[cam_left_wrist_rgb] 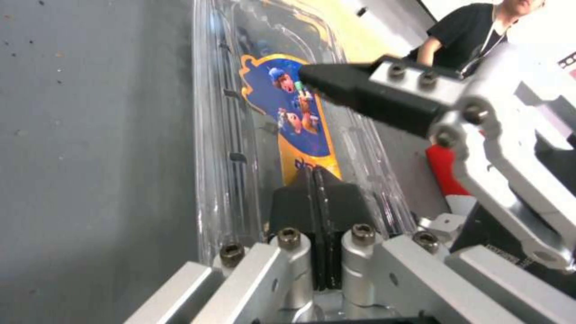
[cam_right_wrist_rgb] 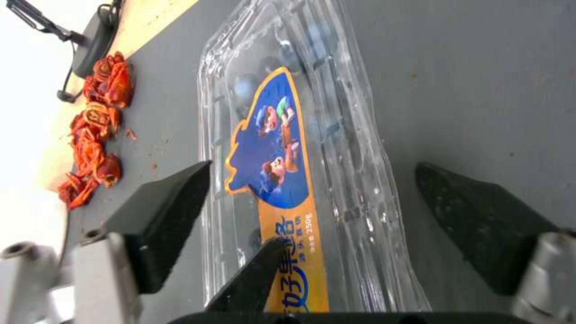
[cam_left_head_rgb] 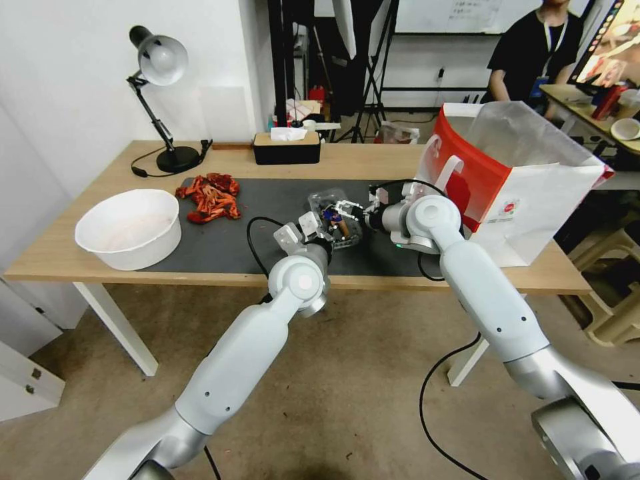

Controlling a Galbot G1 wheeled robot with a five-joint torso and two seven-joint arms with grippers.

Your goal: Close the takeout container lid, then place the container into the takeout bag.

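The small clear plastic clamshell takeout container (cam_left_head_rgb: 335, 219) lay on the dark mat (cam_left_head_rgb: 233, 240), its labelled lid (cam_right_wrist_rgb: 282, 180) up. The left gripper (cam_left_wrist_rgb: 315, 189), jaws clenched, pressed the lid; the right gripper (cam_right_wrist_rgb: 312, 220) straddled the box, jaws released. Closing squarely on both long sides would likely hold best.

Wooden table (cam_left_head_rgb: 373, 160): grey mat (cam_left_head_rgb: 267, 227), white bowl (cam_left_head_rgb: 129, 228), lamp (cam_left_head_rgb: 160, 100), takeout bag (cam_left_head_rgb: 527, 193).

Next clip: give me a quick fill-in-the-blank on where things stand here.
1. The takeout container lies on the dark ___.
2. The right hand has its fingers ___, one either side of the container.
3. The left hand has its fingers ___, tips over the lid.
4. The takeout bag stands on the container's ___ side.
Missing words: mat; open; shut; right.
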